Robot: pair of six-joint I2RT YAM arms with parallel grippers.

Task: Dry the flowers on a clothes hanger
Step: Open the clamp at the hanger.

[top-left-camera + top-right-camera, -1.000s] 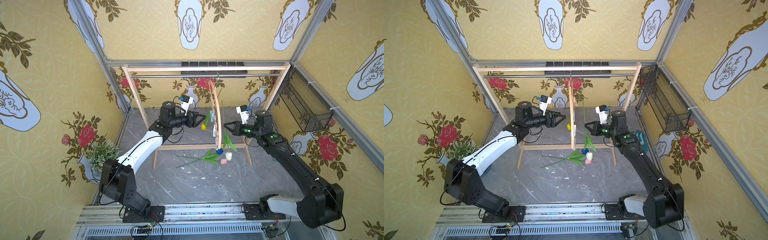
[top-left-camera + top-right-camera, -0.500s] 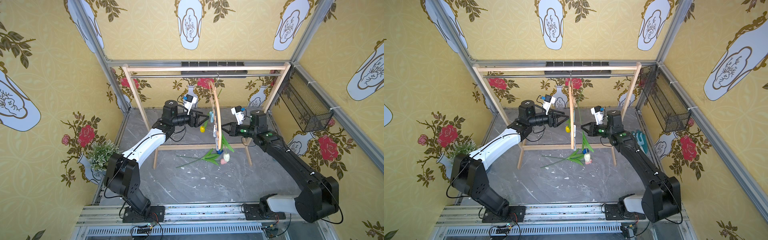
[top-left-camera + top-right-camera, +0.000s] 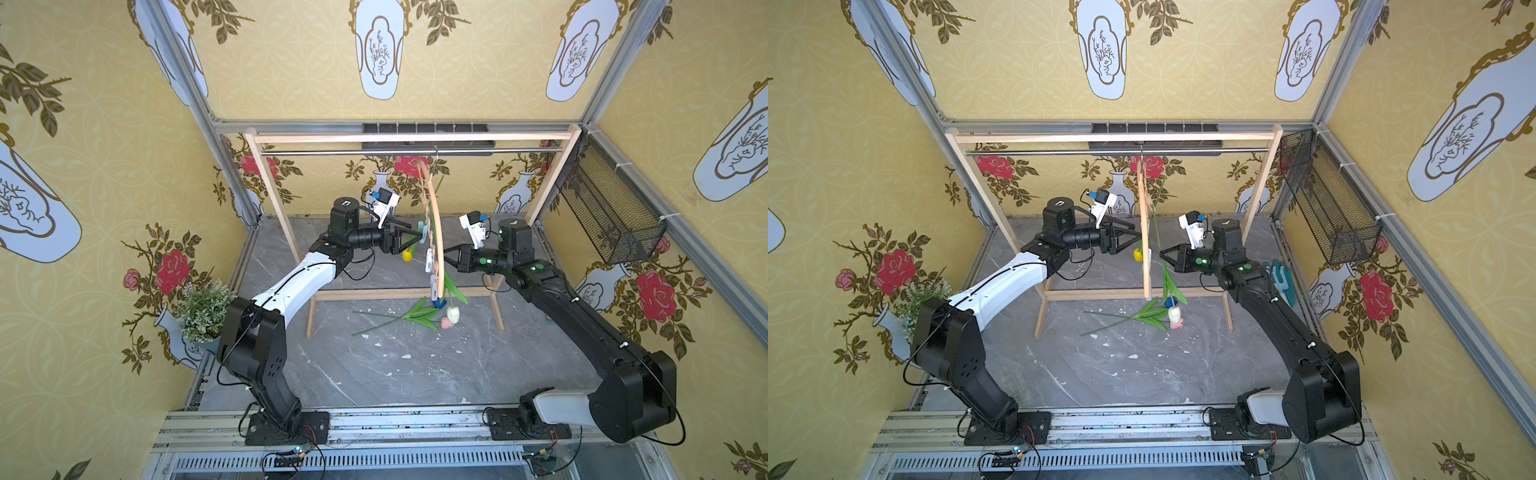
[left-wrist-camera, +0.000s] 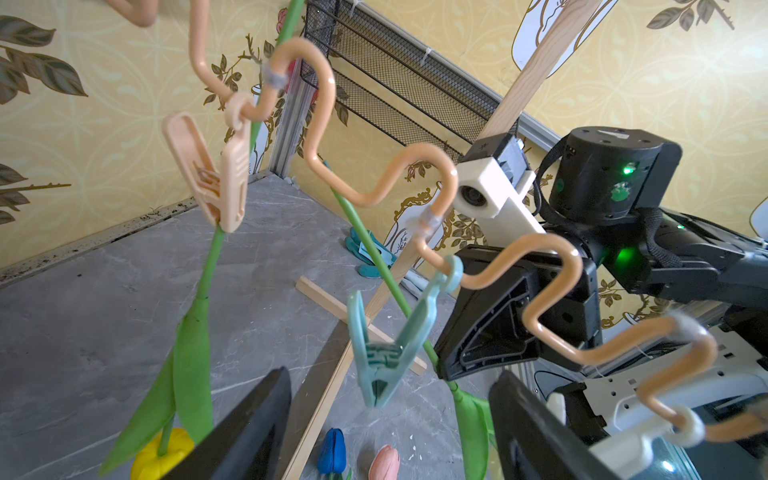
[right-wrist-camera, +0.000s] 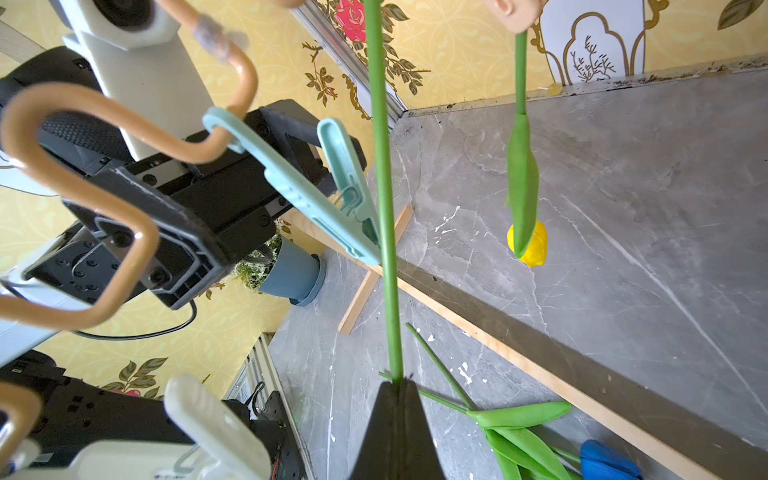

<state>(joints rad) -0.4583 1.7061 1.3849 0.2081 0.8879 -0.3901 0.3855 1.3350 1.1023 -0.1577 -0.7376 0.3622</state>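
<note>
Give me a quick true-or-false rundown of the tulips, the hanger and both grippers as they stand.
1. The yellow tulip hangs head down from the peach clothespin. True.
2. The right gripper is open and empty. False: it is shut on a green stem.
3. The left gripper is open, close to the teal clothespin. True.
4. The hanger lies on the floor. False: it hangs from the metal rail.
5. All four tulips are pinned up. False: the pink tulip lies on the floor.
</note>
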